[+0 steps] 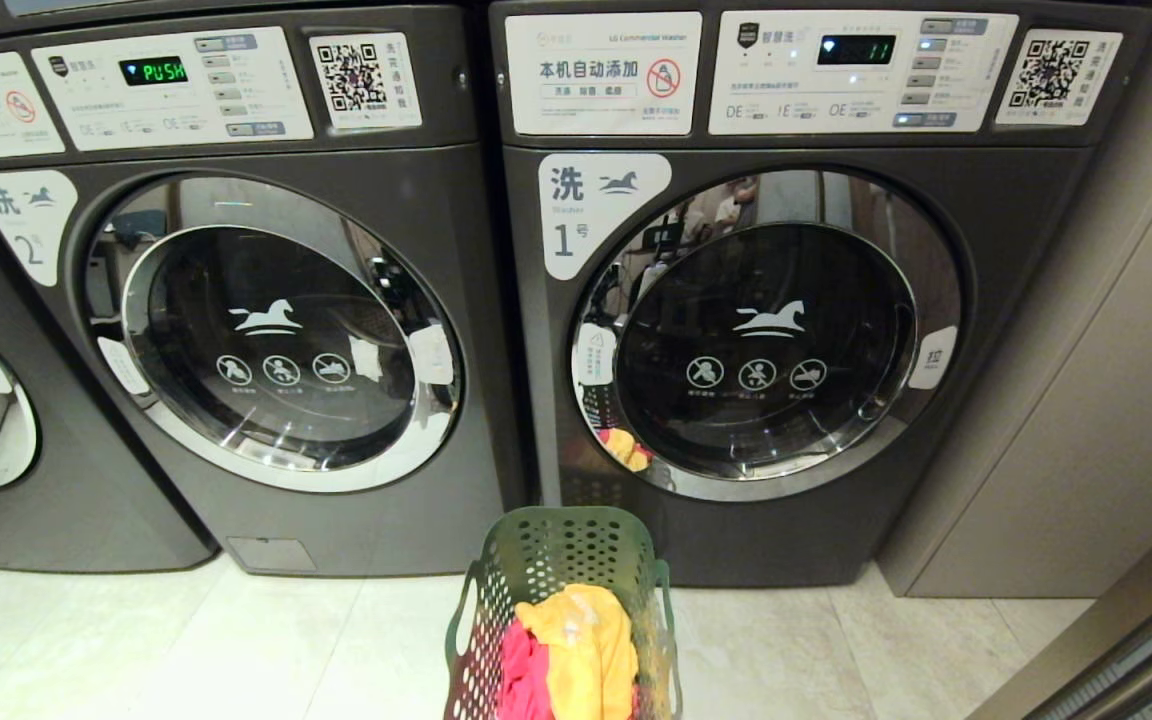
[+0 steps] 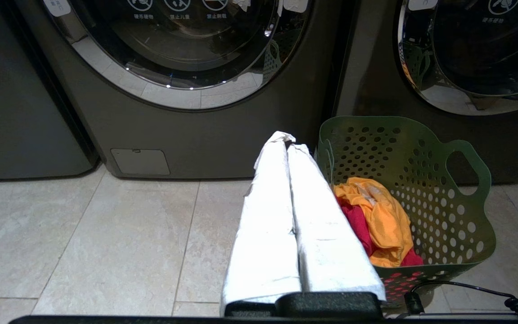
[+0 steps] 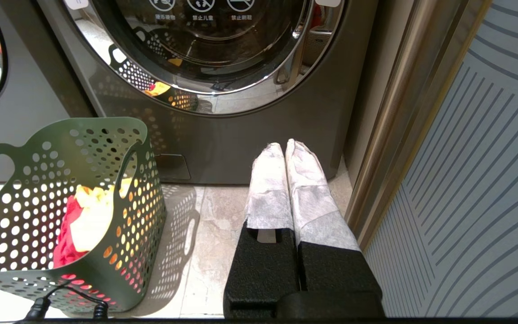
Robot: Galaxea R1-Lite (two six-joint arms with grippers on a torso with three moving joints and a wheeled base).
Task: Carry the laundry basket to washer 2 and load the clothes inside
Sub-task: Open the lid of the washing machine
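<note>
Nothing of the task looks done yet: the green laundry basket [image 1: 564,610] stands on the tiled floor [image 1: 186,650] in front of washer 1 [image 1: 766,330], near its left lower corner, and washer 2 [image 1: 266,330], the next machine to the left of washer 1, has its round door [image 1: 271,330] shut. The yellow garment [image 1: 581,640] and the pink-red garment [image 1: 526,675] lie inside the basket; jeans I cannot see. The left hand [image 2: 286,139] and the right hand [image 3: 286,146] are both closed and empty, low on either side of the basket, so carrying, opening and loading all remain.
</note>
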